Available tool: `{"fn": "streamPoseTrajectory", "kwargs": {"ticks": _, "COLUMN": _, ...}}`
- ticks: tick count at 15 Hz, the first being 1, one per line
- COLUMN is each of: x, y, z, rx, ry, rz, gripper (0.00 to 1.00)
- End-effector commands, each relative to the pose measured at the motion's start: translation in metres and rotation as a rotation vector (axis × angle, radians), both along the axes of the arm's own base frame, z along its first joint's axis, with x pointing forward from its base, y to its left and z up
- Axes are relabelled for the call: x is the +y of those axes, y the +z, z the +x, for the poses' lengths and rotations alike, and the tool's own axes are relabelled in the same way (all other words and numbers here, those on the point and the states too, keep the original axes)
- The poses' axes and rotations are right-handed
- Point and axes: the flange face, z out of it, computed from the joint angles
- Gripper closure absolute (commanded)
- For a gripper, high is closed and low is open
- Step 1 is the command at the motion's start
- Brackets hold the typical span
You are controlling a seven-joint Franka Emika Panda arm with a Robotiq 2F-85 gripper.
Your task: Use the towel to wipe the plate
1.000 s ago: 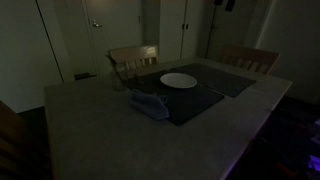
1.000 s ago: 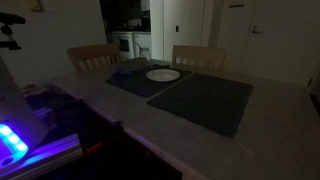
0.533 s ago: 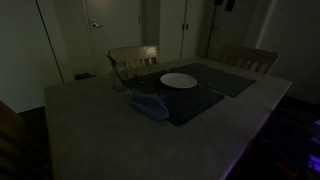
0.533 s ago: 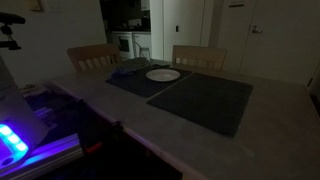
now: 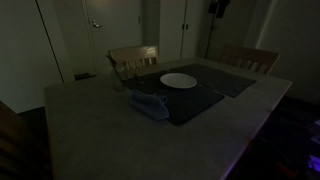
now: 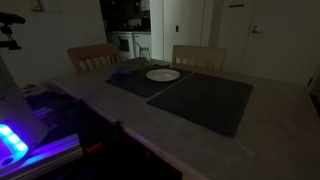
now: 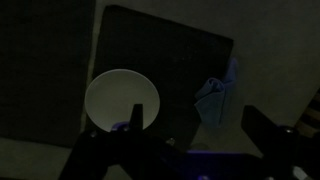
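A white plate [image 5: 178, 81] lies on a dark placemat [image 5: 190, 100] on the table; it also shows in the other exterior view [image 6: 163, 74] and in the wrist view [image 7: 122, 98]. A crumpled blue towel [image 5: 150, 104] lies on the same mat beside the plate, also in the wrist view [image 7: 215, 100]. My gripper [image 7: 198, 125] is open and empty, high above the table, with the towel showing between its fingers far below. Part of it shows at the top edge of an exterior view [image 5: 218, 6].
A second dark placemat [image 6: 205, 100] lies next to the first. Two wooden chairs [image 5: 133, 60] [image 5: 250, 58] stand at the table's far side. Doors and a wall are behind. The room is very dark.
The gripper at the top edge of an exterior view has shifted slightly left. Plate and towel have not moved.
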Motion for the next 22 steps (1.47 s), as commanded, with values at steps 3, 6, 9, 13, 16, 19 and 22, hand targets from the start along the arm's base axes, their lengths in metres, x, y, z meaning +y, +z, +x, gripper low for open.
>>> {"fn": "streamPoseTrajectory", "kwargs": {"ticks": 3, "x": 0.026, "y": -0.043, "z": 0.082, "rx": 0.062, "ry": 0.238, "rz": 0.042, "gripper": 0.00}}
{"fn": "streamPoseTrajectory", "kwargs": {"ticks": 6, "x": 0.052, "y": -0.069, "z": 0.120, "rx": 0.097, "ry": 0.345, "rz": 0.040, "gripper": 0.00}}
{"fn": "streamPoseTrajectory", "kwargs": {"ticks": 9, "x": 0.079, "y": -0.095, "z": 0.152, "rx": 0.125, "ry": 0.389, "rz": 0.007, "gripper": 0.00}}
{"fn": "streamPoseTrajectory", "kwargs": {"ticks": 13, "x": 0.110, "y": -0.119, "z": 0.177, "rx": 0.150, "ry": 0.425, "rz": -0.050, "gripper": 0.00}}
{"fn": "streamPoseTrajectory", "kwargs": {"ticks": 16, "x": 0.128, "y": -0.130, "z": 0.179, "rx": 0.169, "ry": 0.392, "rz": -0.075, "gripper": 0.00}}
{"fn": "streamPoseTrajectory", "kwargs": {"ticks": 19, "x": 0.148, "y": -0.136, "z": 0.168, "rx": 0.183, "ry": 0.323, "rz": -0.068, "gripper": 0.00}}
{"fn": "streamPoseTrajectory", "kwargs": {"ticks": 22, "x": 0.164, "y": -0.140, "z": 0.158, "rx": 0.178, "ry": 0.230, "rz": -0.046, "gripper": 0.00}}
